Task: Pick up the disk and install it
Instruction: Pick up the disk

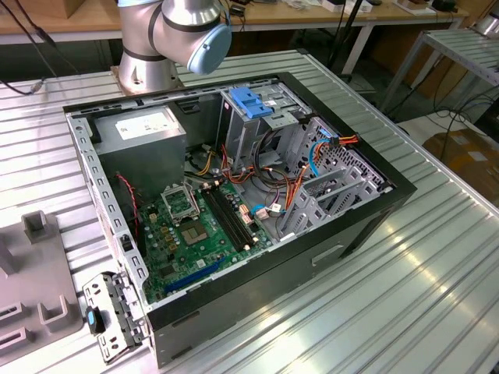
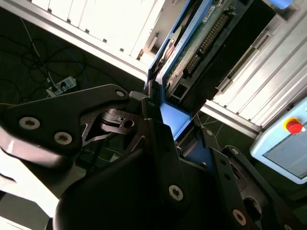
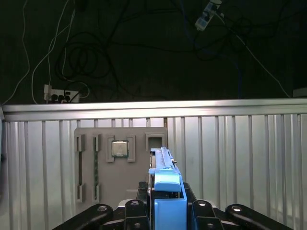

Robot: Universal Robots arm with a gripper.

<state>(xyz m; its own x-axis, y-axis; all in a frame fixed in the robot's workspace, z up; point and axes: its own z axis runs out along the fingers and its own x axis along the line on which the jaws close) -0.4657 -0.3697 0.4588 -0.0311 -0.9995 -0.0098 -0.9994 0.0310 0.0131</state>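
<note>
My gripper is shut on the disk, holding it edge-on by its blue plastic side rails. In the first wrist view the disk stands upright between the black fingers, above the ribbed metal table. The second wrist view shows the disk's green circuit board and connector, its blue rail running down into the gripper. The open computer case lies on the table in the exterior view. A metal drive cage with a blue plastic top stands at the case's far side.
A grey fixture plate holding a processor chip lies below the disk. Inside the case are a grey power-supply box, the motherboard and loose cables. The arm's base stands behind the case. A pendant with a red button is nearby.
</note>
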